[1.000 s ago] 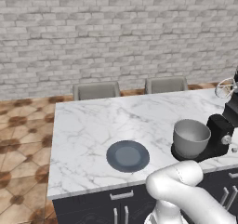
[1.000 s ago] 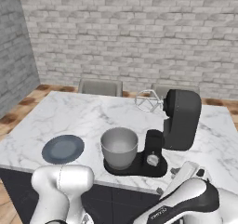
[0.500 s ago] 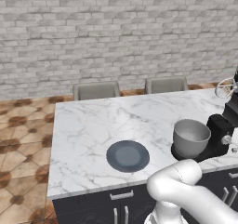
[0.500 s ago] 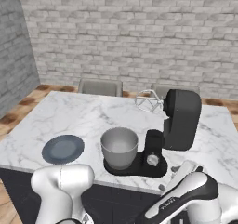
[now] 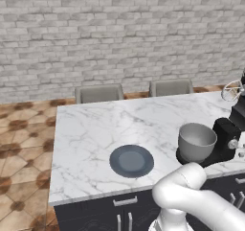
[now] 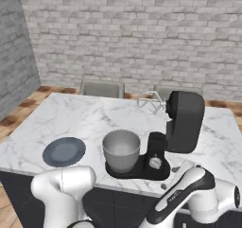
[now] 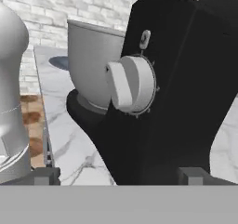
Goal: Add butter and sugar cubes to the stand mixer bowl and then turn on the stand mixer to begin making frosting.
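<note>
A rendered home kitchen; a white marble-topped island counter [image 5: 95, 129] over dark cabinet fronts [image 5: 100, 213] bears a black stand mixer [image 6: 182, 123] and a flat dark grey round plate [image 5: 131, 160]; two grey chairs [image 5: 99, 93] stand behind, before a pale brick wall [image 5: 119, 33]; terracotta floor tiles [image 5: 24, 144].

White arm folded low, pincer [image 7: 119, 174] spread wide, empty

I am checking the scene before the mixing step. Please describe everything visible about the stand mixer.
The stand mixer is black and looks like matte plastic, with a bulky rounded head tilted back, so its wire whisk hangs in the air, away from the grey metal bowl. The bowl sits on the mixer's flat base. A silver knob with a raised bar is on the column's side. The mixer stands on the marble counter, near its front edge.
</note>
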